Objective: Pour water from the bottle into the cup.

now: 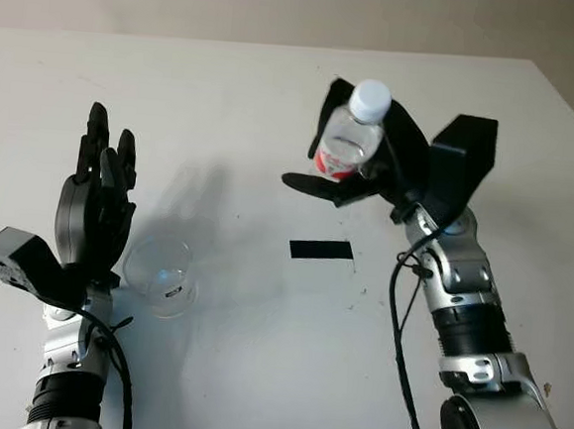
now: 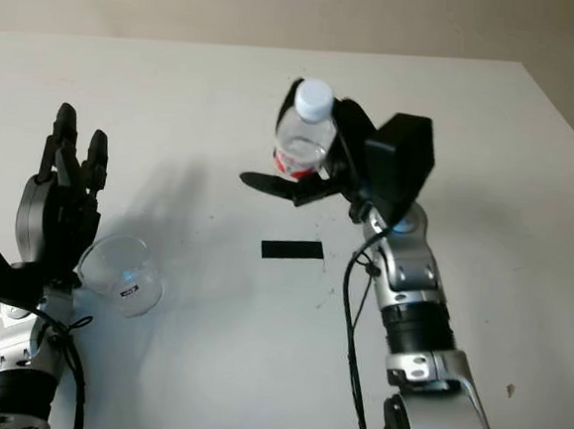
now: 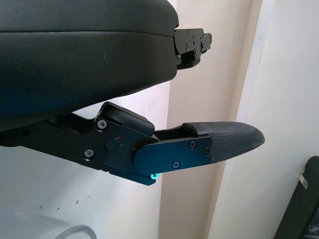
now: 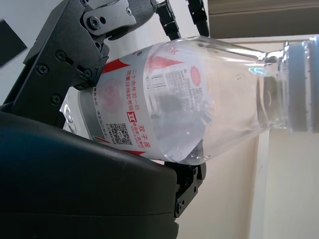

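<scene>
1. At roughly 8 o'clock over the white bench, the left hand is held nearly level with fingers pointing forward, open, holding nothing.
2. Just beside it on the 3 o'clock side sits the clear cup; it looks empty and stands upright. Whether the left hand touches the cup, cannot tell.
3. Toward the middle of the bench, a small black tape strip lies flat, between the cup and the right arm.
4. At about 1 o'clock, the right hand is clamped on the bottle, which is held up off the bench, near upright.
5. The bottle has a red and white label, and its white cap is still on. The right wrist view shows clear water inside and fingers wrapped around the body.
6. Step in hand, as judged: bottle lifted, being carried to be set down; pouring not under way. Bottle and cup are well apart.
7. Next move calls for setting the bottle down on the bench, then letting go.
8. Problem: the cap looks closed, so no water would come out unless it gets opened. The cup is light and could get knocked.
</scene>
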Tool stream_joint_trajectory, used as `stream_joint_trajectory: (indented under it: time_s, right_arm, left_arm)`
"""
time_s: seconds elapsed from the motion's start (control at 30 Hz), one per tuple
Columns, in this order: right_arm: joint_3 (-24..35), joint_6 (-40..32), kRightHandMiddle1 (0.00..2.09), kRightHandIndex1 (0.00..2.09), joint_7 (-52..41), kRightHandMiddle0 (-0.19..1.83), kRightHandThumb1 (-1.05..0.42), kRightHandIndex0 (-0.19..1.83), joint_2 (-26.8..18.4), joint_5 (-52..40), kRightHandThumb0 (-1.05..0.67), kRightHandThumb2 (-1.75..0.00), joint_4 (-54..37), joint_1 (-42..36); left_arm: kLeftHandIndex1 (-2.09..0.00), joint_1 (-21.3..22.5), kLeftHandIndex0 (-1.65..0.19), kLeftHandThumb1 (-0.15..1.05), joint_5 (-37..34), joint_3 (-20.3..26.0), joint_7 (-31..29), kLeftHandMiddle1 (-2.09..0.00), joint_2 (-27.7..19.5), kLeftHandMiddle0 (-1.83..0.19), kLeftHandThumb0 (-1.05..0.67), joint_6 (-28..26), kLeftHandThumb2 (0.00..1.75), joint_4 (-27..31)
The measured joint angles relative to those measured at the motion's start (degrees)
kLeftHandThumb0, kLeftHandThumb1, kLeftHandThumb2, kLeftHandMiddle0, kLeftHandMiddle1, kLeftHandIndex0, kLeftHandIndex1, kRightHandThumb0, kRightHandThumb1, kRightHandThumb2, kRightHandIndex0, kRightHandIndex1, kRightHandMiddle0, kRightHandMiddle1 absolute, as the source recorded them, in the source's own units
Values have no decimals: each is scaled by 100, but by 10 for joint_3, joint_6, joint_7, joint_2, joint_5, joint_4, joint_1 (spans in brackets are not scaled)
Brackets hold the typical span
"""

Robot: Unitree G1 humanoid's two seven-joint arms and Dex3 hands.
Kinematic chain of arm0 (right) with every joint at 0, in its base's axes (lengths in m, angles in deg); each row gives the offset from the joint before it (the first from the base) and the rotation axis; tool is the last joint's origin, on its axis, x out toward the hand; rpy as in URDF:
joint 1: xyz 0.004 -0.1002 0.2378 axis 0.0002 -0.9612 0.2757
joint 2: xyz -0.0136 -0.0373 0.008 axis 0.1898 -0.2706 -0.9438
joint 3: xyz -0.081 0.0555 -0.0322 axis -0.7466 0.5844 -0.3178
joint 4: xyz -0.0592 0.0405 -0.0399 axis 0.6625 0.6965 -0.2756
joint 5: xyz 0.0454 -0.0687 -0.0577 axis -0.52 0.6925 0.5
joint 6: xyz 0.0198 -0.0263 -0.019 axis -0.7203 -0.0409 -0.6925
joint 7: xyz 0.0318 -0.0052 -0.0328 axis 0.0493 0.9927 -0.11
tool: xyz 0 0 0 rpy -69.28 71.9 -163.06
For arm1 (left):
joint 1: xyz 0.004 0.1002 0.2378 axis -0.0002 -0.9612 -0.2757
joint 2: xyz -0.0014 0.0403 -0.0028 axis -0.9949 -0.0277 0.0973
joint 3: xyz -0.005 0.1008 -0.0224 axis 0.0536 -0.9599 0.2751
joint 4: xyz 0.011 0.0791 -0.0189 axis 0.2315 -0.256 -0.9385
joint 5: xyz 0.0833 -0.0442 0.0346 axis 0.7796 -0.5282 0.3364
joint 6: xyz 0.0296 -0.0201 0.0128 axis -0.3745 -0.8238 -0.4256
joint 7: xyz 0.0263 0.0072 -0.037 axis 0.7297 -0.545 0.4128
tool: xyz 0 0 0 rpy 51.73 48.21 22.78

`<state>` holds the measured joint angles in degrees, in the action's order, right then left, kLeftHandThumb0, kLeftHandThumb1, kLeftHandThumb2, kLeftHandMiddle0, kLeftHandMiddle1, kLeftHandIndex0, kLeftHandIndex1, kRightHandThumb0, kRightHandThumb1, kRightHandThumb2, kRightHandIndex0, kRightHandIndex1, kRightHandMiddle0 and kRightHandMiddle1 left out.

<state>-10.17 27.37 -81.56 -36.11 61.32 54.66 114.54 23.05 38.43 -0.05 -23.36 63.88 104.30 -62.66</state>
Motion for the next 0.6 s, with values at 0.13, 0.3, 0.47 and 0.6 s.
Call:
stream_joint_trajectory:
  time_s: [0.13, 0.3, 0.47, 0.6]
  right_arm:
    - [3, -33, 209, 209, -7, 66, -105, 133, -2, -7, -18, -31, -20, -21]
    - [13, -97, 209, 209, -6, 16, -105, 139, -3, -28, -19, -33, -32, -38]
    - [14, -117, 209, 209, 3, 10, -105, 151, 6, -33, -21, -32, -32, -52]
    - [8, -118, 209, 209, 4, 7, -105, 156, 7, -27, -20, -32, -25, -54]
  left_arm:
    - [0, -8, 8, 105, 1, -1, 2, 0, 0, 1, -87, -5, 58, 10]
    - [0, -16, 7, 105, 1, -1, 8, 0, 1, 0, -89, -12, 57, 21]
    - [0, -24, 9, 105, 1, -1, 6, 0, 1, 2, -87, -17, 58, 31]
    - [0, -25, 8, 105, 1, -1, 5, 0, 1, 2, -87, -18, 56, 32]
